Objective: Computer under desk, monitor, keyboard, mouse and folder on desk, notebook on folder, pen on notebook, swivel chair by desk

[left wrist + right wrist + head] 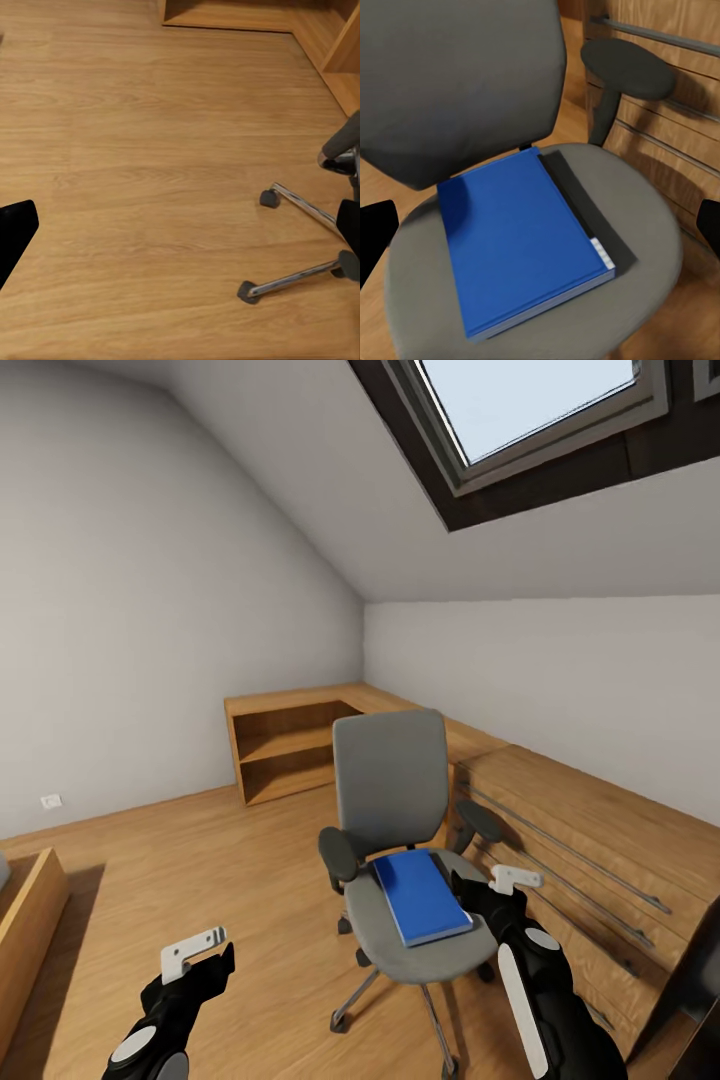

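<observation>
So the swivel chair sits out on the wooden floor, grey seat and backrest, black armrests, chrome legs on casters. Its back is toward the low wooden shelf unit in the far corner, and the long wooden cabinet with metal rails runs along the wall just beside its right armrest.

The blue folder lies flat on the seat, roughly centred across the seat's width, its far short edge near the base of the backrest. In the right wrist view the folder has a dark spine running along the side nearest the armrest, and its near corner comes close to the seat's front edge.

The right gripper hovers at the seat's right edge, just beside the folder, not touching it as far as I can see. Its fingers sit wide apart at the two sides of the wrist view, with the folder between them and nothing held.

The left gripper hangs over bare floor, well apart from the chair. One dark finger shows at each side edge in its wrist view, with the chair's chrome legs by the right one; looks spread open.

A skylight is set in the sloped ceiling above.
</observation>
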Robot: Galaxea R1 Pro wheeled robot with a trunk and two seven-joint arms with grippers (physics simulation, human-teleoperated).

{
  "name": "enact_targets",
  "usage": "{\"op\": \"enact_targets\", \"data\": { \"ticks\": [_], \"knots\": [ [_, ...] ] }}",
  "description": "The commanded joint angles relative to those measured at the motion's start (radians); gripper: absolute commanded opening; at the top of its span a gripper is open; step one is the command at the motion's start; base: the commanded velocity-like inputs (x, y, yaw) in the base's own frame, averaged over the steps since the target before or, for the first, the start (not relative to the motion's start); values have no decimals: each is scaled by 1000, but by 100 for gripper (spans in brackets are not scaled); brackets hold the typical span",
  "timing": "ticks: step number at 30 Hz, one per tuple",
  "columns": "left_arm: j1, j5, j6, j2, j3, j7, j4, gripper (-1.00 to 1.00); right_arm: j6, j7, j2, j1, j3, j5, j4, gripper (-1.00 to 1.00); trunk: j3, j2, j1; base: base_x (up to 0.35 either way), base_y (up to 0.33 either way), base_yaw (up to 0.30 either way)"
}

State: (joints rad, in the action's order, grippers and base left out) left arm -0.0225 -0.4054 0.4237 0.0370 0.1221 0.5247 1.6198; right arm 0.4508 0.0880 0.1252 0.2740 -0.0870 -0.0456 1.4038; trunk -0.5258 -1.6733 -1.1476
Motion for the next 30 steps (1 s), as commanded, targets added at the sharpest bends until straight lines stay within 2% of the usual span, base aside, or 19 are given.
{"op": "enact_targets", "data": {
  "ticks": [1,28,30],
  "knots": [
    [0,-9,1,1,3,9,2,100,5,4,1,1,0,-5,1,100,-4,-8,-4,0,0,0],
    [0,-9,4,1,3,9,2,100,5,4,1,1,0,-4,4,100,-89,-197,-107,0,0,0],
    [1,-9,4,1,3,9,2,100,5,4,1,1,0,-4,4,100,-89,-197,-107,0,0,0]
  ]
}}
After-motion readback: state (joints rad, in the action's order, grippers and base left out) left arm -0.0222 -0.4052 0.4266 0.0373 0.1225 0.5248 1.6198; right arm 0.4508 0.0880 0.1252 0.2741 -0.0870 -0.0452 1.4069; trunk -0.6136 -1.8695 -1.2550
